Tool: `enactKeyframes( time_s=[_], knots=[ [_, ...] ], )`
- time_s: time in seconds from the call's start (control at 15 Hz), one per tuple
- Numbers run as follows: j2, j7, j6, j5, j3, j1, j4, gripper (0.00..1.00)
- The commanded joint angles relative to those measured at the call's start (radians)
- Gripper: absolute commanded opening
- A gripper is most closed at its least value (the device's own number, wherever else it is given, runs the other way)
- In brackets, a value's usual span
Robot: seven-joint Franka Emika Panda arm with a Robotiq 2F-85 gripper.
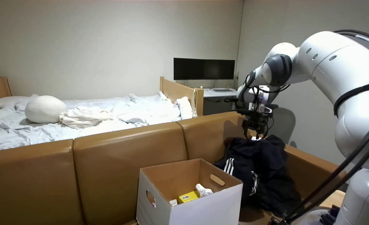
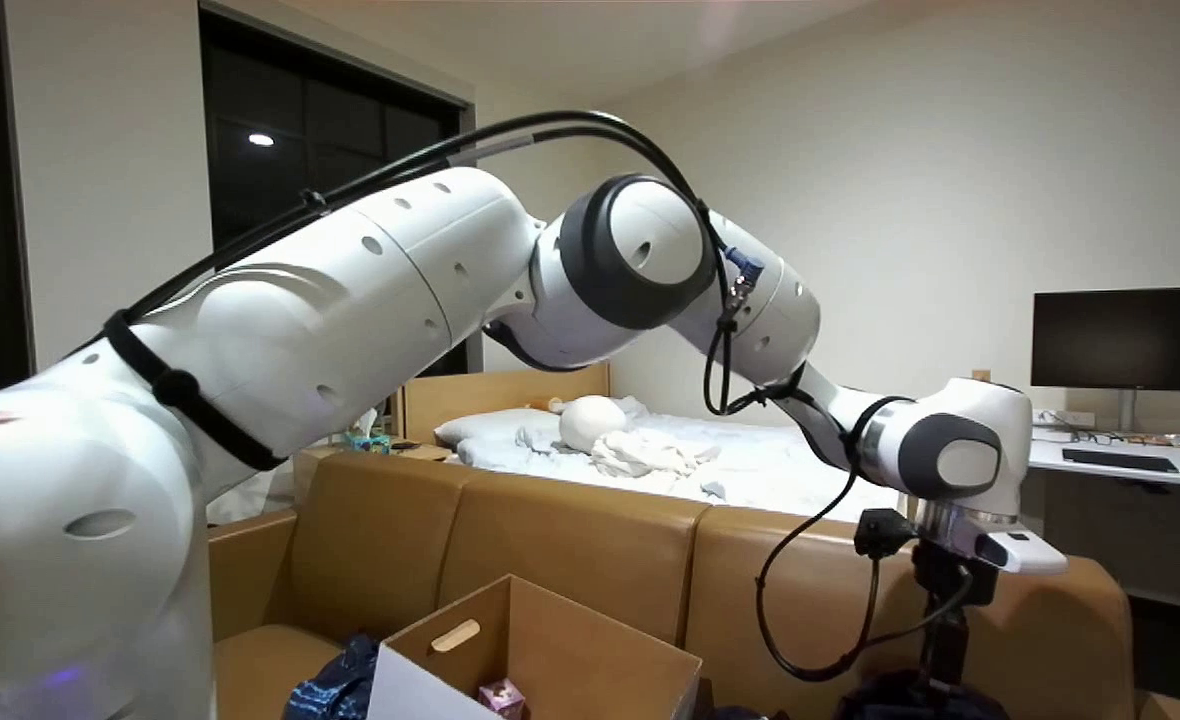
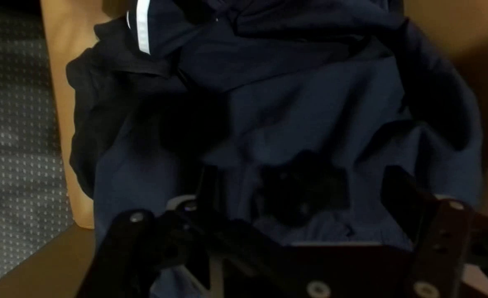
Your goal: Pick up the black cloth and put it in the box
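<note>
The black cloth (image 1: 259,162), dark navy-black with white stripes, lies in a heap at the sofa's end beside the box. It fills most of the wrist view (image 3: 310,107), and only its top shows at the bottom edge in an exterior view (image 2: 910,702). My gripper (image 3: 304,178) is open, its fingers wide apart over the cloth with nothing clearly held between them. It points down at the top of the heap in both exterior views (image 1: 255,131) (image 2: 940,665); I cannot tell whether the fingertips touch. The white box (image 1: 206,207) stands open-topped, also seen partly in an exterior view (image 2: 600,660).
A yellow packet (image 1: 188,197) and a crumpled white item (image 1: 204,190) lie in the box, and a pink carton (image 2: 502,698) shows there too. The brown sofa backrest (image 1: 131,147) rises behind. A blue patterned item (image 2: 338,682) sits beside the box.
</note>
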State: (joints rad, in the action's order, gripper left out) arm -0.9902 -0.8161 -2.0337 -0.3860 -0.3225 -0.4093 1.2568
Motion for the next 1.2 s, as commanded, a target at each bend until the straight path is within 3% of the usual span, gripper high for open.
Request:
enactKeyframes(
  time_s=[0.0,0.6,0.67,0.8,0.87,0.93,1.13],
  knots=[
    [-0.133,-0.096,0.032,-0.005,0.037,-0.070,-0.178,1.00],
    [-0.393,-0.197,0.055,-0.026,0.036,-0.119,-0.486,1.00],
    [-0.389,-0.207,0.046,0.014,0.078,-0.136,-0.484,1.00],
    [-0.408,-0.223,0.055,0.029,0.092,-0.139,-0.516,1.00],
    [-0.416,-0.227,0.062,0.037,0.099,-0.142,-0.530,0.75],
    [-0.422,-0.229,0.075,0.044,0.104,-0.145,-0.544,0.73],
    [-0.438,-0.235,0.115,0.048,0.128,-0.163,-0.585,0.53]
  ],
)
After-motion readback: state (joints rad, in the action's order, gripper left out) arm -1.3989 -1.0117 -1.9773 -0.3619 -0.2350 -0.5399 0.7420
